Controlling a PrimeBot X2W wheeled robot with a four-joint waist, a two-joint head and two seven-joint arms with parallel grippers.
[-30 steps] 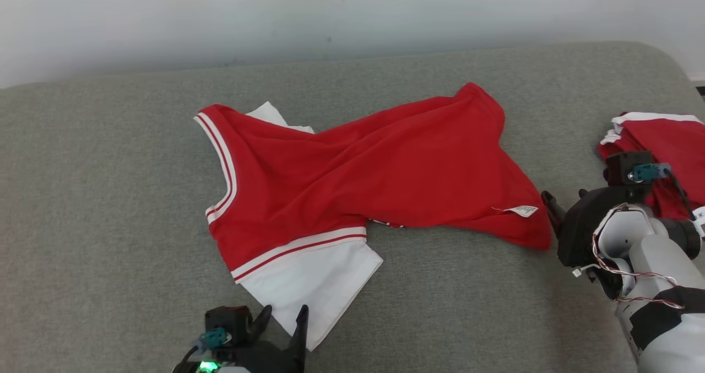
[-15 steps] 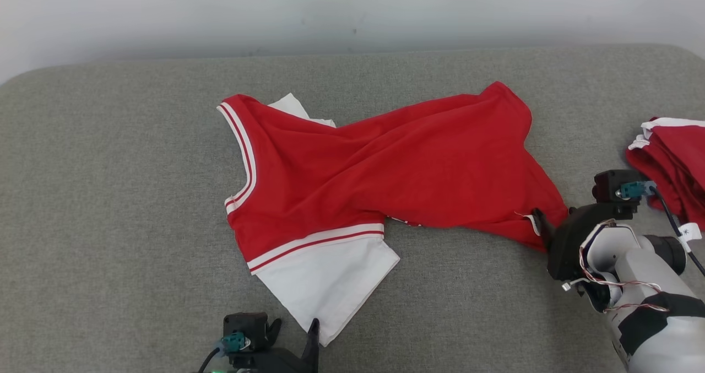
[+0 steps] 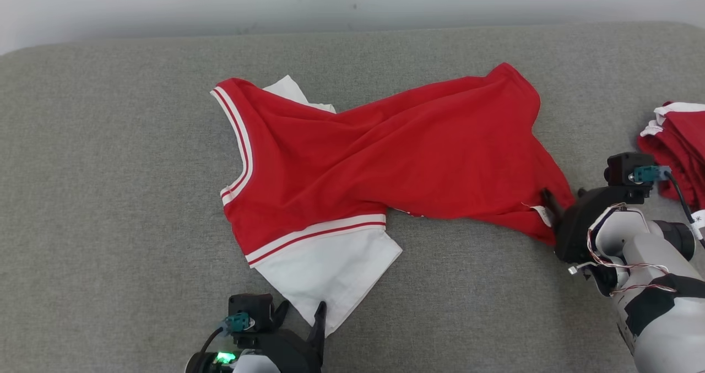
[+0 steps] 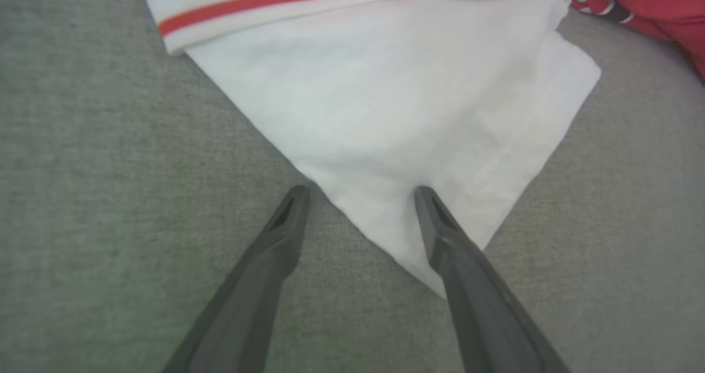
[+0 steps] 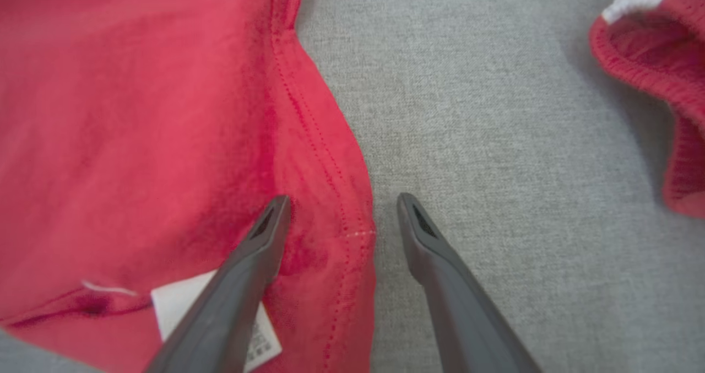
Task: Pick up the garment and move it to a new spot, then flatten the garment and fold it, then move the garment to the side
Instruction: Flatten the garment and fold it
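The red garment [image 3: 385, 158] lies spread on the grey cushion [image 3: 110, 207]. The left gripper [image 3: 301, 313] points low at the garment's white sleeve corner, jaws wide, holding nothing. The right gripper [image 3: 553, 206], also wide and empty, straddles the garment's hem; a second ago it stood just beside that hem.

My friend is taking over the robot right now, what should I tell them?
Left gripper: open, astride a corner of the white sleeve.
Right gripper: open, astride the red hem beside the label.
Garment: rumpled on the grey cushion, not gripped; another red garment lies far right.
Done: no fold made.
Left: grip, flatten, fold, move aside.
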